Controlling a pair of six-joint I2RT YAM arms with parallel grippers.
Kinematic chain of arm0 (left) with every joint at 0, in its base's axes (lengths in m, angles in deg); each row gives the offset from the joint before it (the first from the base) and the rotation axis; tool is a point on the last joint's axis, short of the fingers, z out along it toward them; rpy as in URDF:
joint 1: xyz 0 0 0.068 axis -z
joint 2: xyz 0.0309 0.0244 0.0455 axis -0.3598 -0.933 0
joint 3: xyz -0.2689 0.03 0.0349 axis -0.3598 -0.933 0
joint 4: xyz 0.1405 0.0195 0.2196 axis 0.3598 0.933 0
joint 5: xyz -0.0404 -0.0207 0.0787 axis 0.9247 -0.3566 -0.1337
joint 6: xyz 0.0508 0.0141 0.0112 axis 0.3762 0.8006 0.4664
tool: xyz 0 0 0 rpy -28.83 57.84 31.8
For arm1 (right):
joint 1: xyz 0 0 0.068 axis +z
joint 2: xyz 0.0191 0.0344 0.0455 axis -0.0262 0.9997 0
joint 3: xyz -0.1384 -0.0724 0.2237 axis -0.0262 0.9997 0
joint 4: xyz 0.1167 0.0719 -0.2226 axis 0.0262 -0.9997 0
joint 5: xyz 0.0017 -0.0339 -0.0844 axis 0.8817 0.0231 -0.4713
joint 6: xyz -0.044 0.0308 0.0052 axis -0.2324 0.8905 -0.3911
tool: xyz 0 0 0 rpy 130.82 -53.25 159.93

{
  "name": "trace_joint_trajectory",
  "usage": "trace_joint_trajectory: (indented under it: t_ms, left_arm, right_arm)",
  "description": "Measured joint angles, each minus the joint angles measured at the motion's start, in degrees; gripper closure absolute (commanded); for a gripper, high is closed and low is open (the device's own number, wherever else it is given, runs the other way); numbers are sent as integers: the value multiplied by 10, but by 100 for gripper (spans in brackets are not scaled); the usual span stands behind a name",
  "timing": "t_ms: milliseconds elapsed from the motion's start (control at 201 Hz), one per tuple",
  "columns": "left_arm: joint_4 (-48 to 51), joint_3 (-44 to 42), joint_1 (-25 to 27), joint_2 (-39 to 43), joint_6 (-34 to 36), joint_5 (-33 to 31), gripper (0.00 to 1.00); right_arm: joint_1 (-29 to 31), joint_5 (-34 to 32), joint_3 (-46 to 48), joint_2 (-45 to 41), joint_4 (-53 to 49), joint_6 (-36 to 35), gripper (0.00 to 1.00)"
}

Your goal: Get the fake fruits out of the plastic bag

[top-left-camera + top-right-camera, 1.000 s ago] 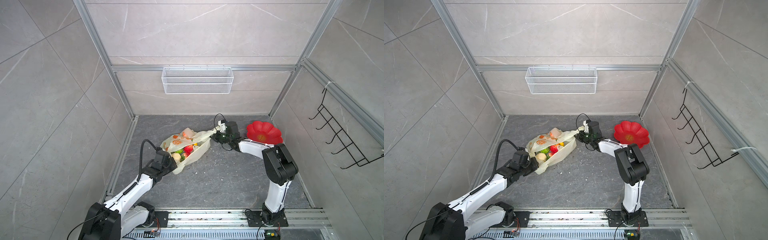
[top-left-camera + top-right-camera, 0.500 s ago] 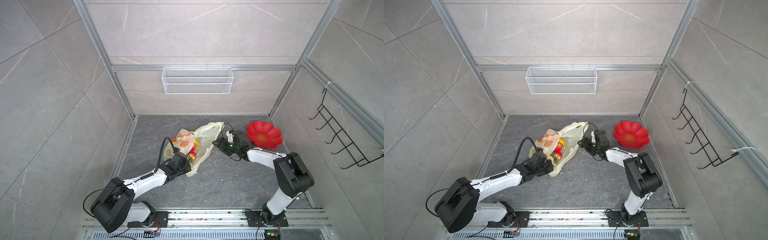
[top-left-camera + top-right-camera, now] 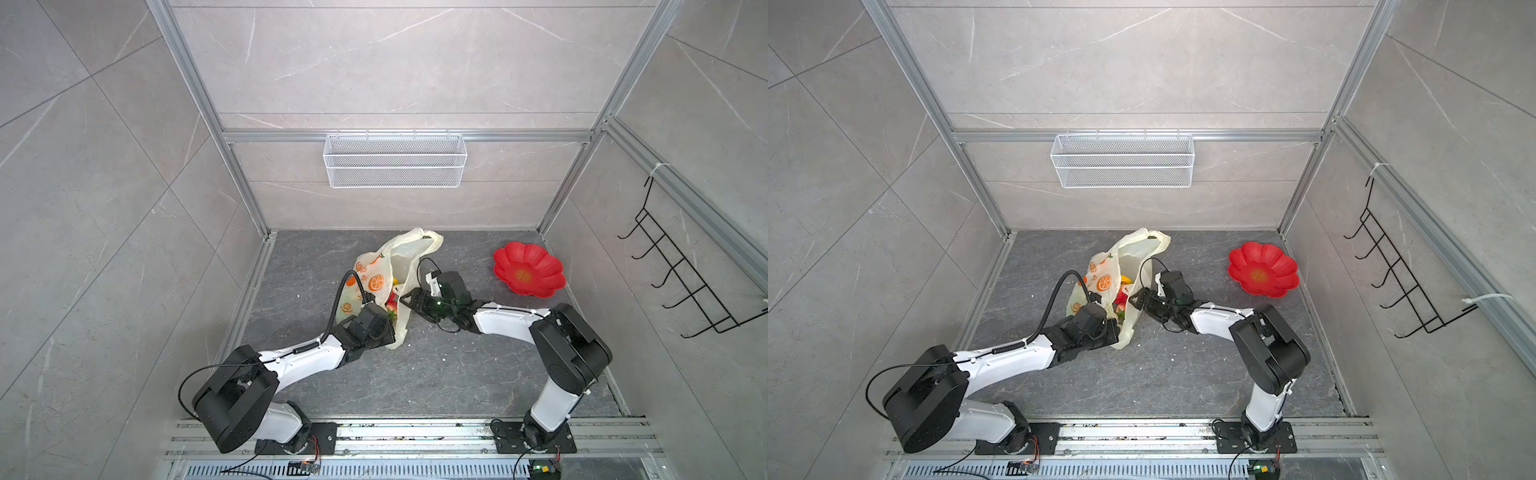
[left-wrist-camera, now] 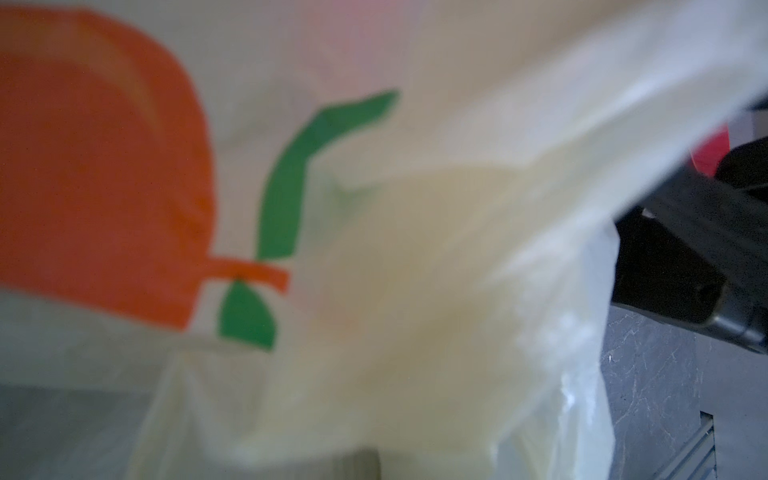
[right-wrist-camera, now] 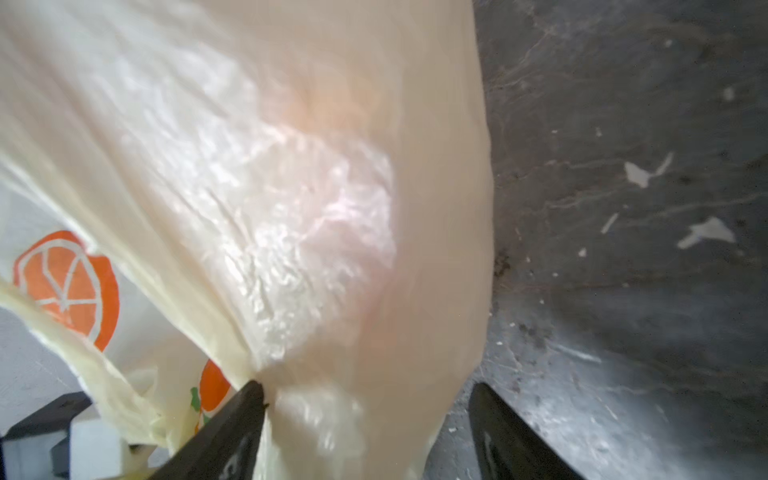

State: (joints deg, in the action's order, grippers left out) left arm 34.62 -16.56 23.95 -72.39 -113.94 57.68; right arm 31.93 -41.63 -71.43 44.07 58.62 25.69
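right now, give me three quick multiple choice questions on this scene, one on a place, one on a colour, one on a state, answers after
1. Where is the red plate relative to the plastic bag?
A. Inside the bag
B. On the floor, to the bag's right in both top views
C. Under the bag

2. What colour are the fruit slices printed on the bag?
A. Blue
B. Orange
C. Purple

3. How do the jaws of the right gripper stand?
A. Open, with bag film between them
B. Shut on the plate
C. Shut, touching nothing

Answers:
1 B, the plate lies apart from the bag, on its right.
2 B, orange slices show on the bag's side.
3 A, the right wrist view shows the two jaws spread with bag film between them.
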Motion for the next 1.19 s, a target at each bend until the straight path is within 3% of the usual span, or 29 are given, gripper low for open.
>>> trace_joint_trajectory:
  t_ms: [85, 229, 353, 607, 796, 916, 1060, 1190]
  left_arm:
    - [-5, -8, 0, 0, 0, -3, 96]
    - [-6, -13, 0, 1, -4, -12, 93]
    - [-4, -24, 0, 20, -14, -34, 88]
    - [8, -70, -26, 88, -55, -61, 73]
    - [72, -93, -57, 153, -76, -68, 42]
    - [131, -96, -61, 229, -67, -80, 29]
    - [215, -78, -62, 307, -27, -89, 25]
    - [346, 24, -61, 304, 12, -108, 26]
  right_arm:
    - [3, 0, -3, 6, 4, 4, 39]
    - [4, -9, 2, 9, 8, 8, 77]
    - [3, -34, 28, 5, 3, 3, 94]
    - [4, -62, 75, -5, -13, 5, 100]
    - [4, -68, 76, -5, -14, 3, 100]
    - [4, -76, 76, -5, -14, -5, 100]
    - [11, -97, 72, -5, -32, -28, 100]
    - [31, -120, 56, -8, -54, -50, 100]
